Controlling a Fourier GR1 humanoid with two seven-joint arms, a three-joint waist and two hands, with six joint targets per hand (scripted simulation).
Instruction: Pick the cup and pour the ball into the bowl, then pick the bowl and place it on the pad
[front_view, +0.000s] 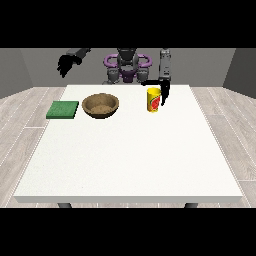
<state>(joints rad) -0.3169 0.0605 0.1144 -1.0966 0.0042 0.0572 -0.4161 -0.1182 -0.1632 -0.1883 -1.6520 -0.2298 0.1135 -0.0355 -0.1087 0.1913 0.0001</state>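
From my station I use the brown bowl (100, 105) as my reference on the white table (130, 160). It sits upright toward the far edge, nearer the view's left, and its inside looks plain brown to me; I cannot make out a ball anywhere, neither in it nor elsewhere.

Just to the view's left of the bowl lies the green pad (63, 109), flat on the table, close to the bowl but apart from it, with a strip of white between them.

To the view's right of the bowl, a clear gap away, stands the yellow cup (153, 100), upright, with a red mark on its side. The hand at the view's right (163, 93) hangs down from its arm right against the cup's far-right side, its fingers pointing down along the wall. I cannot tell whether those fingers are wrapped round the cup or merely beside it.

The hand at the view's left (65, 64) is raised in the air behind the table, beyond the pad and well away from the bowl. Its fingers droop loosely and hold nothing.
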